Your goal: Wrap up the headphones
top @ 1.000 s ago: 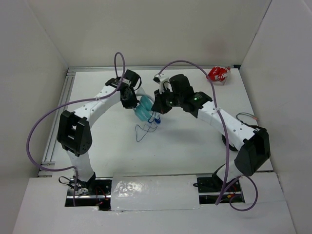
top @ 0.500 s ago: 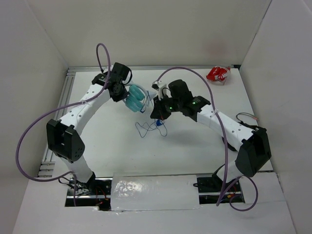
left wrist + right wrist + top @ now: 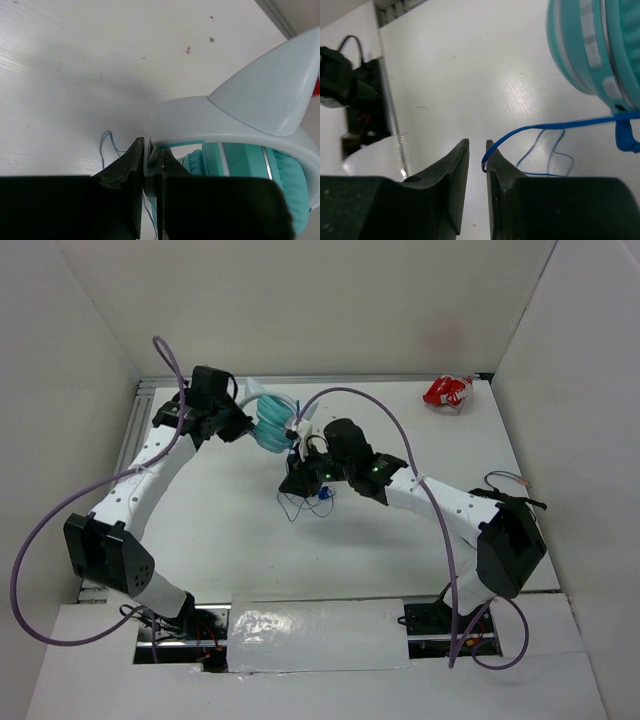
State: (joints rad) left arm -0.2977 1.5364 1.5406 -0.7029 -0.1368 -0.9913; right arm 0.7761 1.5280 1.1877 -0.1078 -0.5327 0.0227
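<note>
The teal headphones (image 3: 270,420) with the white headband (image 3: 200,115) and a pointed cat-ear tip (image 3: 270,95) hang at the back left of the table. My left gripper (image 3: 240,425) is shut on the headband, which the left wrist view (image 3: 149,147) shows pinched between the jaws. The thin blue cable (image 3: 295,508) trails down to the table, with its blue plug (image 3: 324,496) beside my right gripper (image 3: 297,478). In the right wrist view the right gripper (image 3: 477,144) stands narrowly open, and the cable (image 3: 530,129) is hooked over its right fingertip. A teal ear cup (image 3: 590,45) hangs above.
A small red-and-white object (image 3: 447,392) lies at the back right corner. White walls close in the table on three sides, with a metal rail (image 3: 400,378) along the back edge. Loose thin wires (image 3: 505,480) lie near the right arm's elbow.
My left gripper has carried the headphones back and to the left. My right gripper has followed to the left, and the cable now stretches between them.
</note>
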